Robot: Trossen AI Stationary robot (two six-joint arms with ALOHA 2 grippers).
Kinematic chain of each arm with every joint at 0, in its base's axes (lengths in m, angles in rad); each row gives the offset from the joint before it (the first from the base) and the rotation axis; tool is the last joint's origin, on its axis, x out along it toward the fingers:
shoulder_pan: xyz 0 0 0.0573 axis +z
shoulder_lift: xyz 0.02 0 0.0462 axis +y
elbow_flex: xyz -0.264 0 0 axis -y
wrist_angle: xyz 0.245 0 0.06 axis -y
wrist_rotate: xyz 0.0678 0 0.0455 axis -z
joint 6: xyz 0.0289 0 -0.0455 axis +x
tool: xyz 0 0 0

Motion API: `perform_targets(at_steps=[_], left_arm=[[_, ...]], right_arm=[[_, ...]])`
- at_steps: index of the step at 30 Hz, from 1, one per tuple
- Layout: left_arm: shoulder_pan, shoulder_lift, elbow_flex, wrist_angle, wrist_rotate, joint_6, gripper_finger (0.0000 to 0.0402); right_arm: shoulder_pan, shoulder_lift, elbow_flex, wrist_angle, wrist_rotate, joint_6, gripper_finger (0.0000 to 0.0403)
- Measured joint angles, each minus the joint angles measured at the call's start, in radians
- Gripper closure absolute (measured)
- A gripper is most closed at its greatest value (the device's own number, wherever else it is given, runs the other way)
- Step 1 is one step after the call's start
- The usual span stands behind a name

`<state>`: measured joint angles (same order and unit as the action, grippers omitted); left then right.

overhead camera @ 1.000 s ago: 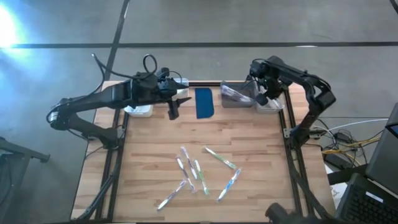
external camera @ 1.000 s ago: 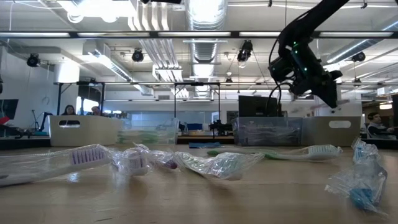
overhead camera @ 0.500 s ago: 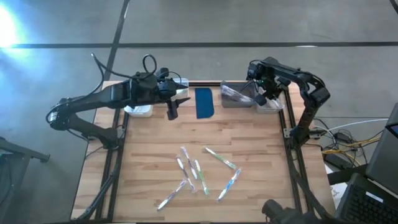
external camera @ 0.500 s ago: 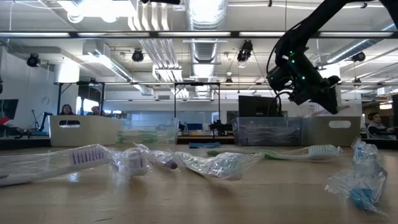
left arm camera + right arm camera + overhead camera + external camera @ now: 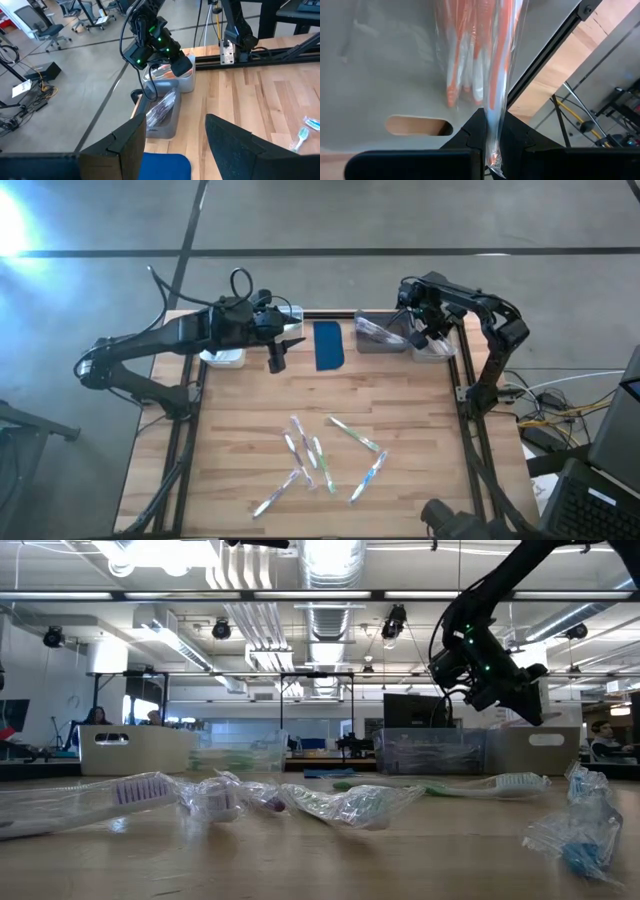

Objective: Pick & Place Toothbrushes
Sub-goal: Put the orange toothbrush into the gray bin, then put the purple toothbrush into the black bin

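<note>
The right gripper (image 5: 492, 137), pinching a wrapped toothbrush (image 5: 496, 75) above the light grey bin (image 5: 437, 350), risks the wrapper clinging on release; the left gripper (image 5: 175, 145) waits open.

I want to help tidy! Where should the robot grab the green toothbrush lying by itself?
Grab the green toothbrush mid-handle, straight down from above: it lies flat and slanted, clear of the pile, so close across its thin handle. The left tool is open; the right tool, over the bins, is shut on a red-orange toothbrush.
</note>
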<state>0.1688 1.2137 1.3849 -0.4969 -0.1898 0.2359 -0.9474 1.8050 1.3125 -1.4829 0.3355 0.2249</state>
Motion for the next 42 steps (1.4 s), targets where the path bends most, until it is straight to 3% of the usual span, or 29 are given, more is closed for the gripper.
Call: perform_targets(at_steps=[12, 31, 37, 42], left_arm=[[0.0, 0.0, 0.0, 0.001, 0.0, 0.0, 0.0193], [0.0, 0.0, 0.0, 0.003, 0.0, 0.0, 0.0193], [0.0, 0.0, 0.0, 0.003, 0.0, 0.011, 0.0193], [0.0, 0.0, 0.0, 0.003, -0.007, 0.026, 0.0193]], right_arm=[[0.0, 0.0, -0.014, 0.043, 0.002, 0.03, 0.037], [0.0, -0.002, -0.015, 0.033, 0.002, -0.008, 0.0241], [0.002, -0.066, -0.015, 0.033, 0.0, -0.012, 0.0227], [0.02, -0.163, -0.015, 0.059, -0.008, -0.016, 0.024]])
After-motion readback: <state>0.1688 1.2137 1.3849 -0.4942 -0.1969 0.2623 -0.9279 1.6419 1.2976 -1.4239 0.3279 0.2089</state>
